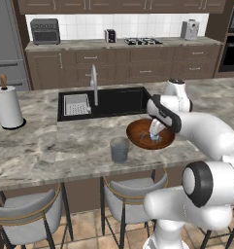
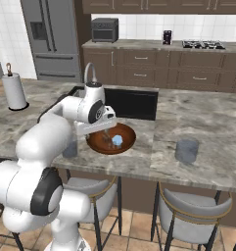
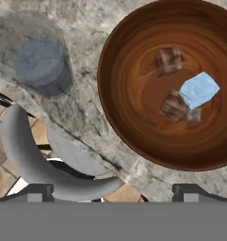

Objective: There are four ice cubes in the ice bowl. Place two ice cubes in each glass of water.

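Left base view: I see the arm reaching from lower right over the worktop (image 1: 50, 146), gripper (image 1: 155, 135) pointing down into the bowl (image 1: 138, 132). The bowl sits near the front edge of the worktop, just in front of the sink (image 1: 113, 101). One glass (image 1: 119, 149) stands just beside the bowl, closer to the front edge, apart from it. Pale cubes (image 1: 154, 138) show under the hand, count unclear here. Paper-towel roll (image 1: 8, 106) stands well apart near the far left end. Stools (image 1: 26, 221) sit below the front edge.

Right base view: gripper (image 2: 109, 138) hangs over the bowl (image 2: 100, 143); fingers look spread, nothing between them. One pale blue cube (image 2: 117, 140) is clear in the bowl. A second glass (image 2: 187, 150) stands well apart from the bowl, towards the right along the front edge. The other glass (image 2: 69, 148) is mostly hidden behind the arm. Roll (image 2: 14, 90) far left.

Hand view: fingers (image 3: 37, 192) set wide apart at the bottom, holding nothing. Bowl (image 3: 129, 61) holds the cubes: one bright blue cube (image 3: 198, 89) leaning on a brownish see-through one (image 3: 174, 106), another one (image 3: 168, 60) apart from them, and what may be a fourth (image 3: 195, 115) tucked beside the pair; I cannot tell for sure. Glass (image 3: 39, 66) sits beside the bowl on the worktop (image 3: 86, 113), not touching, no cube visible in it. Stool back (image 3: 30, 155) below the edge.
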Tool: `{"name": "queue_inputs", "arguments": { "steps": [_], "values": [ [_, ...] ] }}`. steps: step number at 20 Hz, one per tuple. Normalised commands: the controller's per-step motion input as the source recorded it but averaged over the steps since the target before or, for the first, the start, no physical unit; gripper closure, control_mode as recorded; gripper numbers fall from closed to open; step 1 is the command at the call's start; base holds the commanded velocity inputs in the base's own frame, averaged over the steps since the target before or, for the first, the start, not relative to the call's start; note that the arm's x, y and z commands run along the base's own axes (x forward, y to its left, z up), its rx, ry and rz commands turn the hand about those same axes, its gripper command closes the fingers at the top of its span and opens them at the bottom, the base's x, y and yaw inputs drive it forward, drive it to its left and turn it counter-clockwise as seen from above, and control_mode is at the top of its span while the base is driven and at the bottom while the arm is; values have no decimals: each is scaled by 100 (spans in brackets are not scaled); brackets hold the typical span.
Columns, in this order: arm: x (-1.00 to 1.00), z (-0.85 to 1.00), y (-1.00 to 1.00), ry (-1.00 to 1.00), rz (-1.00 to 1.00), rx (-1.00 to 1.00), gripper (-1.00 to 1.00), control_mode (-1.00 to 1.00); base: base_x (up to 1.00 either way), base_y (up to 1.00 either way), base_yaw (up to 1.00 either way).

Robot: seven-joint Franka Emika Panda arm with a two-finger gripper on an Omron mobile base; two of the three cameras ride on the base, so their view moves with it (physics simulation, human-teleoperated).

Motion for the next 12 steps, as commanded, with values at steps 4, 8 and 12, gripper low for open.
{"name": "queue_inputs", "arguments": {
  "steps": [4, 8, 12],
  "values": [
    [25, -24, 0, -3, 4, -1, -100, -100, 0, 0, 0],
    [24, -22, 0, 0, 5, 0, -100, -100, 0, 0, 0],
    [21, -21, 0, -1, 1, 0, -100, -100, 0, 0, 0]
  ]
}}
